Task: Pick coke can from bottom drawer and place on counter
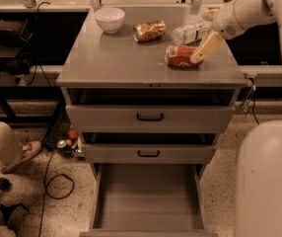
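The coke can (179,56) lies on its side on the counter (116,58), near the right edge. My gripper (200,53) is at the can's right end, slightly above it and open, with one pale finger (206,46) slanting down across the can's end. The other finger is partly visible. The bottom drawer (148,196) is pulled out below, and its grey floor is bare.
A white bowl (109,19), a gold-brown can and a clear plastic bottle (193,32) sit at the back of the counter. The two upper drawers (150,117) stand slightly ajar. A person's leg (3,142) and cables are on the floor at left. My white body (266,181) fills the lower right.
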`<state>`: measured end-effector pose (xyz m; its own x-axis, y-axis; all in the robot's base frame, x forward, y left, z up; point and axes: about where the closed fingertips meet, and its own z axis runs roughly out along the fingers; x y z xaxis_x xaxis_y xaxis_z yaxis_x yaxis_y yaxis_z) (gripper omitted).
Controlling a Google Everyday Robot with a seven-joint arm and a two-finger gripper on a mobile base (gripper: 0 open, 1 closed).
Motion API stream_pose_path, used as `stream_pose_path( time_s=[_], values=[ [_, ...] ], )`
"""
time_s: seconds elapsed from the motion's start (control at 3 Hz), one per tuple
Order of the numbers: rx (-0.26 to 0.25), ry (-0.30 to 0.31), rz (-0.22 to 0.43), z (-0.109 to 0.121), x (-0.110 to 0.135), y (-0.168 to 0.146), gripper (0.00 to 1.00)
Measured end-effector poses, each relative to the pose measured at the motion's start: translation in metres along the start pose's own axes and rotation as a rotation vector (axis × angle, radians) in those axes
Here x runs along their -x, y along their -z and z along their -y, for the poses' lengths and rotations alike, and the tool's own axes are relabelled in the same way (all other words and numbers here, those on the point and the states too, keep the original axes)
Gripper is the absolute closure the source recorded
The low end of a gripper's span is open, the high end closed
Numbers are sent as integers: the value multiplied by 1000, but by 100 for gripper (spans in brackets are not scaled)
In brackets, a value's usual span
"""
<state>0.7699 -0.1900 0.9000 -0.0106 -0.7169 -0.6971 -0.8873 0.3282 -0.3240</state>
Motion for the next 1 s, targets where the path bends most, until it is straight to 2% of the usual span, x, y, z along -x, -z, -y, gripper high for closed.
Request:
stream_pose_path(
  time_s=[0.33, 1.0],
  values=[
    [-127, -30, 28, 19, -10, 40, 0],
    [-300, -129, 75, 35, -53, 92, 0]
  ],
)
